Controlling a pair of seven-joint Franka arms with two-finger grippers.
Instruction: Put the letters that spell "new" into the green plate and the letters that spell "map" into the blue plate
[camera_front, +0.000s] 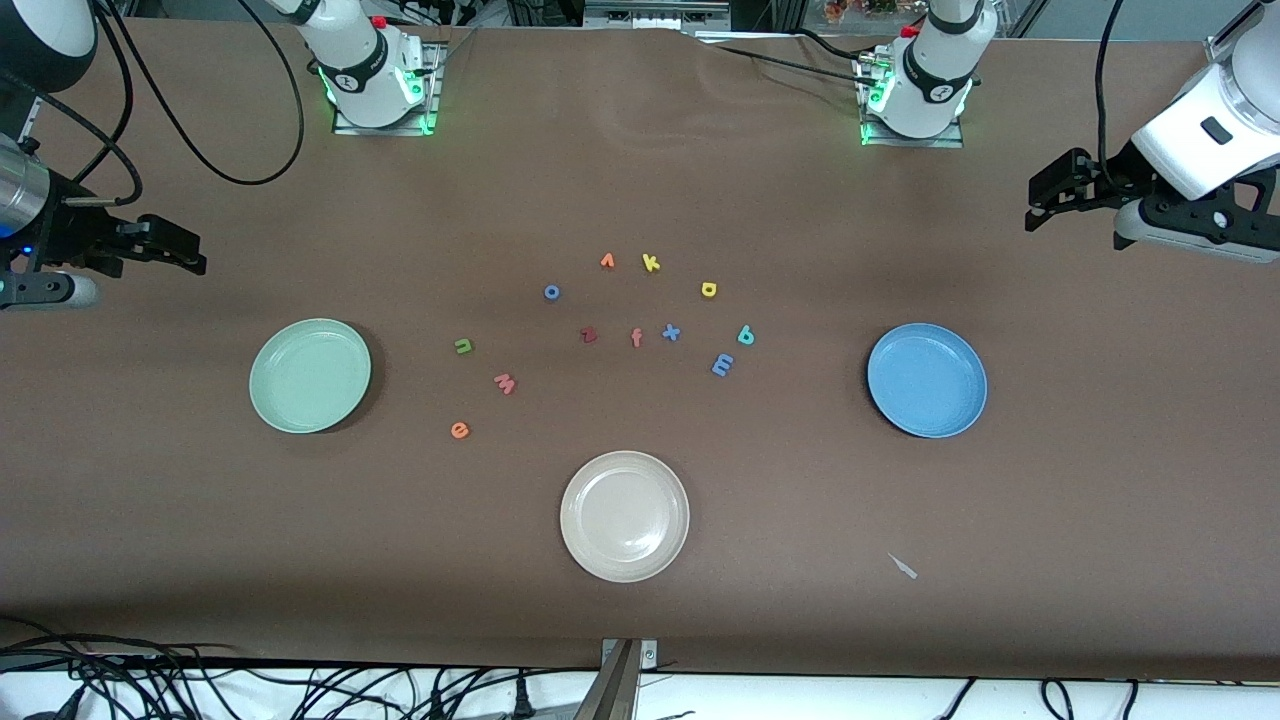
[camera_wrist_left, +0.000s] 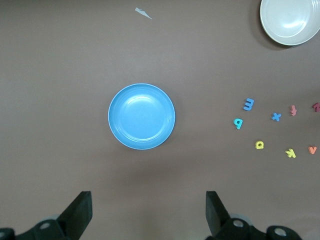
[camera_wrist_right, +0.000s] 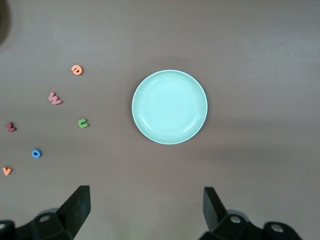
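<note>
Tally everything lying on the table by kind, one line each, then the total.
Foam letters: 12, scattered between the plates, from the orange e to the yellow k.
Plates: 3, the green plate, the blue plate and the beige plate, none holding anything.
Small pale scrap: 1.
Total: 16.

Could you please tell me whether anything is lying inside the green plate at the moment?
Nothing lies in the green plate; its whole inside shows bare in the front and right wrist views. The green n, pinkish-red w and orange e lie on the table beside it. Nothing covers the plate.
</note>
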